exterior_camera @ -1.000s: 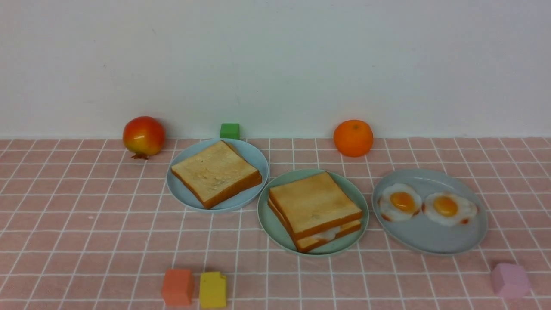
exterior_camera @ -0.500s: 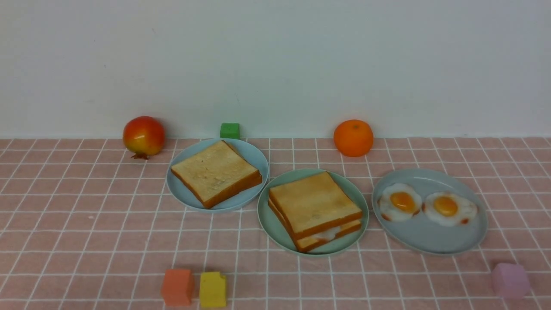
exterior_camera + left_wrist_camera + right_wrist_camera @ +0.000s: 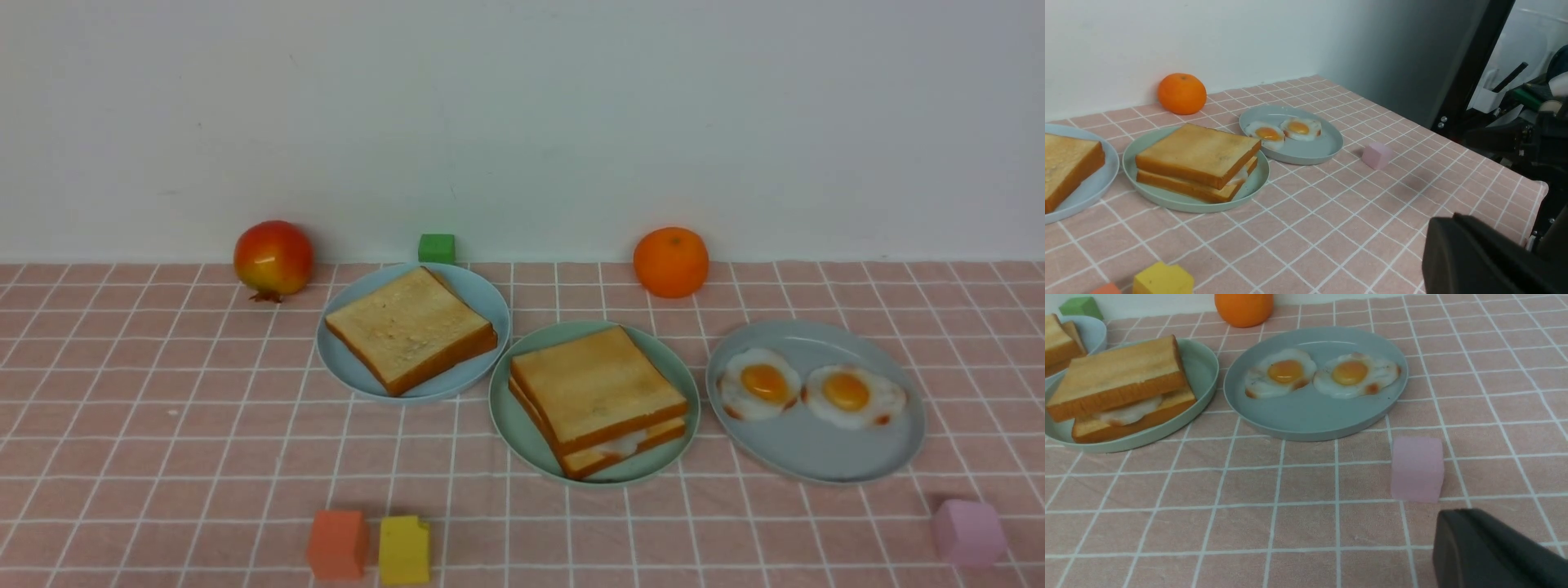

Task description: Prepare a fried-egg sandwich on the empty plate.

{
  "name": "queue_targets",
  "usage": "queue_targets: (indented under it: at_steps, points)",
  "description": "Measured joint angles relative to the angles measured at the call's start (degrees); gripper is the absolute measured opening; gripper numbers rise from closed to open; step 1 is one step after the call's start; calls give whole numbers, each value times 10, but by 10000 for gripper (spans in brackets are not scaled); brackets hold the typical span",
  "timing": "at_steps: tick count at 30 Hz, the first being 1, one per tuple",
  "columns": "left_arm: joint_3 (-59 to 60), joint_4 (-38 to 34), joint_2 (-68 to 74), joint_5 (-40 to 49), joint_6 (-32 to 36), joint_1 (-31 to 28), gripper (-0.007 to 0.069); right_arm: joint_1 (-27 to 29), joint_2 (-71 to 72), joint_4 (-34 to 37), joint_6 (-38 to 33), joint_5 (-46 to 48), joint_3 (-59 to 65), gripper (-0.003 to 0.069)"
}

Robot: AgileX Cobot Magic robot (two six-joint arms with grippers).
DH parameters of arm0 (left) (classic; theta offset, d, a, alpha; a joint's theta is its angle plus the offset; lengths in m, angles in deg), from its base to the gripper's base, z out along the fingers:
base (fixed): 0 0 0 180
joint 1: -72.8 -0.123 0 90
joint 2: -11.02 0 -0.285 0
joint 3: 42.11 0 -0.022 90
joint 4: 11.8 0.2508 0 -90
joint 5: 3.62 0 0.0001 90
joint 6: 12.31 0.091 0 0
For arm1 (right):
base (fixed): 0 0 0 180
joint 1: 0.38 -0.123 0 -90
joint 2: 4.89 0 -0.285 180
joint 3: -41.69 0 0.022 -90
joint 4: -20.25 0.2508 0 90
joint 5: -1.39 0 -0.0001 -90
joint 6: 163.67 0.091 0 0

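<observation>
So your fried-egg sandwich (image 3: 600,392) is sitting on the mint-green plate (image 3: 510,437), around the middle of your tabletop (image 3: 245,482). It's two toast slices stacked, with a bit of egg white poking out between them on the side facing you. The top slice is a little off from the bottom one, so the edges don't quite line up.

Your left tool (image 3: 1447,249) is fully shut with nothing in it, and your right tool (image 3: 1470,547) is the same, closed up on nothing. Both are clear of the food.

Toward the far edge and left of the sandwich you've got the pale blue plate (image 3: 335,359) with more toast (image 3: 408,327) stacked on it, and the green block (image 3: 437,248) is just behind that. The pomegranate (image 3: 273,257) is over by the far left corner, and the orange (image 3: 671,261) sits near the far edge, right of the middle.

On the right side of the tabletop there's the grey-blue plate (image 3: 824,457) holding two fried eggs (image 3: 847,394), side by side. Down by the near edge, your orange-red block (image 3: 337,545) and yellow block (image 3: 404,550) are next to each other left of the middle, and the pink block (image 3: 969,532) is near the right corner.
</observation>
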Motion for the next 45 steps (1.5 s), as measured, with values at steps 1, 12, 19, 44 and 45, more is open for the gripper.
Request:
queue_targets:
  at_steps: [1,12,19,44,45]
  points:
    - [0,0,0,0,0,0,12,0,0,0,1,0,0,-7]
    - [0,0,0,0,0,0,13,0,0,-1,2,0,0,-3]
    - [3,26,0,-5,19,0,13,0,0,-1,2,0,0,0]
    - [114,146,-35,72,-164,-428,13,0,0,-1,2,0,0,15]
    - [114,146,-35,72,-165,-428,13,0,0,-1,2,0,0,16]
